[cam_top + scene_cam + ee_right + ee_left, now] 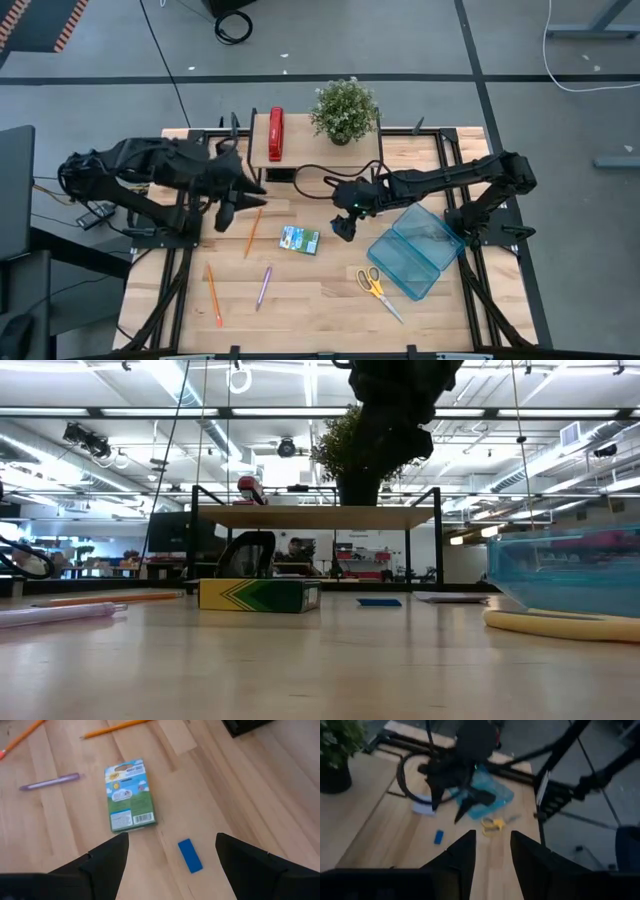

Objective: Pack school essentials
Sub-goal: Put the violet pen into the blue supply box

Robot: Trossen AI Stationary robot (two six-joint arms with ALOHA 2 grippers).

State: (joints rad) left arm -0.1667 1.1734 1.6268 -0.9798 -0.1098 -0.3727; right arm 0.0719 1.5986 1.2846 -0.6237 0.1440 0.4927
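Note:
The green-blue printed packet (299, 239) lies flat at the table's middle and shows in the right wrist view (130, 795). My right gripper (344, 228) hovers open to the right of it, above the tiny blue eraser (190, 855). My left gripper (229, 212) is open and empty above the table's left part, beside one orange pencil (252, 232). The other orange pencil (213, 293) and the purple pen (264, 286) lie near the front left. The yellow-handled scissors (380, 290) lie at the front right. A lavender pad (424, 807) lies under my right arm.
The translucent blue hinged case (415, 250) lies open at the right, next to the scissors. A raised wooden shelf (310, 150) at the far edge carries the red stapler (276, 133) and a potted plant (345, 108). Black cable loops lie near the shelf.

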